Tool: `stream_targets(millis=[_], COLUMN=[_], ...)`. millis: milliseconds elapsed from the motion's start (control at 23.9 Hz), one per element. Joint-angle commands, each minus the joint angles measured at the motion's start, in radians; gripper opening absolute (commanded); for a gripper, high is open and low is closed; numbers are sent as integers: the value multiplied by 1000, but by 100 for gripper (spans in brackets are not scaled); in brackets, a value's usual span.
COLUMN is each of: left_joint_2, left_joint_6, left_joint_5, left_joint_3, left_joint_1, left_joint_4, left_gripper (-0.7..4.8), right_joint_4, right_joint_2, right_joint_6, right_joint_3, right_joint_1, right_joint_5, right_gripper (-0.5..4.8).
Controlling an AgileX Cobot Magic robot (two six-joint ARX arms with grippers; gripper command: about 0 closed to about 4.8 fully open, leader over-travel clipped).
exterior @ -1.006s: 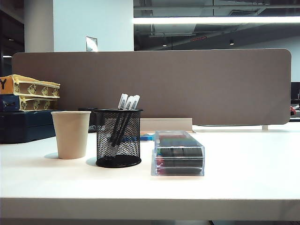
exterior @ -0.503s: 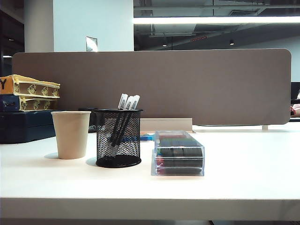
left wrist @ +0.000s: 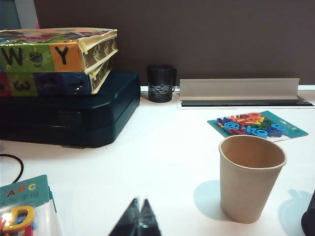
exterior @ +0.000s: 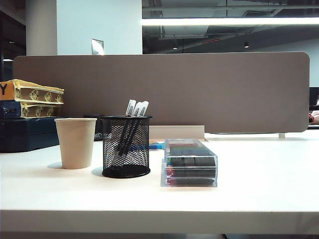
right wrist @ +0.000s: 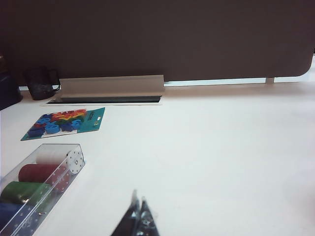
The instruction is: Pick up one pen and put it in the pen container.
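Both my grippers are held well above the near edge of the white table [exterior: 249, 199], pulled back from the work. My left gripper [left wrist: 139, 216] shows only its two dark fingertips pressed together, clenched on nothing, with the paper cup [left wrist: 251, 178] just ahead of it. My right gripper [right wrist: 138, 219] is likewise pinched shut and empty, the clear plastic box [right wrist: 37, 184] of coloured rolls lying off to one side. Neither arm appears in the exterior view, which suggests a parked pose rather than a reach.

Next out, three things stand in a row: the beige cup, the black mesh pen container [exterior: 126, 147] and the clear box, the container between the other two and just apart from each. Three pens lean together inside the mesh cup, their pale ends rising above its rim; I cannot tell which of them is the pen [exterior: 130, 106] the task means, as all look alike from here. No loose pen shows on the table in any view, so I judge the placing done, or else no pen yet set out for me.

Farther back lie a teal card of coloured letters [right wrist: 64, 120] and a small dark mug [left wrist: 161, 82], then a stack of boxes [left wrist: 59, 59] at the left, all against the brown divider panel [exterior: 199, 89].
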Motion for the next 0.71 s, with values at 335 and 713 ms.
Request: stream_targets(millis=[335, 713], left_joint_2=[0, 0], left_joint_6=[-3, -3], left_joint_5=[101, 129], left_joint_3=[5, 6], left_joint_1=[-2, -2], left_joint_4=[32, 74], left_gripper=[-6, -6], right_joint_4=[73, 90], right_joint_2=[-4, -4], right_joint_6=[4, 4], right_joint_3=[-2, -2], right_joint_1=[-1, -1], right_joint_5=[68, 65], right_gripper=[-5, -5])
